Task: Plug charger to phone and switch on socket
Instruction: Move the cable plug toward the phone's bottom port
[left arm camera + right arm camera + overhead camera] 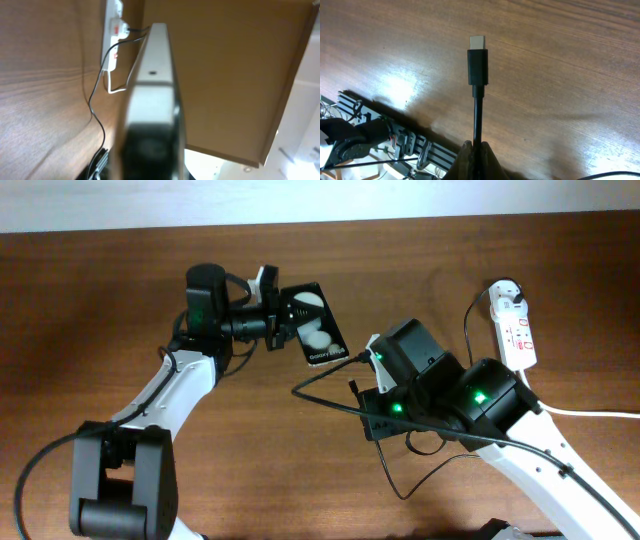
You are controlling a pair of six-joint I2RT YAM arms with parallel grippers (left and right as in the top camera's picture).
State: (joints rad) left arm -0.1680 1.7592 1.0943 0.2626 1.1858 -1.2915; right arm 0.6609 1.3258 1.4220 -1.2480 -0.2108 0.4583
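The charger (478, 67) shows best in the right wrist view. A short black connector body with a pale metal tip stands upright in the middle of the frame, and its thin black cable drops straight down from it. The right tool (475, 152) is pressed together on that cable at the bottom edge, a little below the connector, so the tip hangs over bare wood. In the overhead view the cable swings out in a loop left of the right arm, then trails back under it.

The phone (318, 328) is lifted off the bench (100, 280) at upper centre of the overhead view. It is black, tilted, with two white round spots and a line of small white text facing up. The left tool (283, 320) pinches its left end. The left arm rises from the lower left corner and bends at the elbow, and its wrist is turned level toward the right. From the left wrist camera the phone appears edge-on as a silvery strip with a small dark opening.

The socket (520, 338) lies at the upper right of the overhead view, a white strip with red markings. A white adapter sits at its top end, and a thick white cord runs off the right edge. The right arm reaches in from the lower right, with green lights on its joints. Its wrist points left toward the phone, near it but apart.
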